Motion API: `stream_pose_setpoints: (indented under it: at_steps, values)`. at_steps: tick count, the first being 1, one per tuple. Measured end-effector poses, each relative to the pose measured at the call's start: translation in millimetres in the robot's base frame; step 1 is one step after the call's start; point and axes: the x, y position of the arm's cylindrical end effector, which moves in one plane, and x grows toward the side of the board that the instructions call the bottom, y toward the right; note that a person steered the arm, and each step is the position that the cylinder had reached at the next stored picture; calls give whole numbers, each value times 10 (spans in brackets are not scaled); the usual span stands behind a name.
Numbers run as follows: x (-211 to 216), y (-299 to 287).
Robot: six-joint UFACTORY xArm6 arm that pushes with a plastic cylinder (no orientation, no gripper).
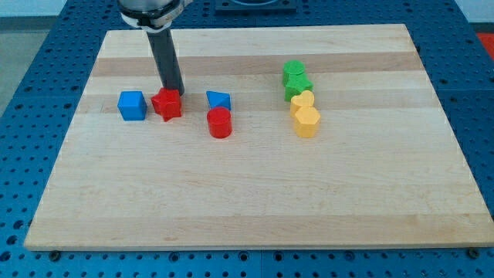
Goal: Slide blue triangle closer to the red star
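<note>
1. My tip (174,90) is a plain dark rod with no jaws, so it holds nothing; its lower end sits at the top edge of the red star (167,104), touching it or nearly so.
2. The blue triangle (218,100) lies near the red star, to the view's right of it, with a gap of bare board between them.
3. A blue cube (132,106) sits just beside the star on the view's left.
4. A red cylinder (220,123) stands just below the triangle.
5. Farther to the view's right, two green blocks (296,80) and two yellow blocks (306,113) form a tight column.
6. All rest on the wooden board (255,193).
</note>
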Motion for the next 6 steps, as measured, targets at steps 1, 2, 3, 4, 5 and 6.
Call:
stream_pose_setpoints:
  at_steps: [1, 2, 3, 4, 5, 6]
  values:
    - [74, -119]
    - [-108, -120]
    - [-244, 163]
    - [-222, 536]
    - [-207, 762]
    - [-89, 838]
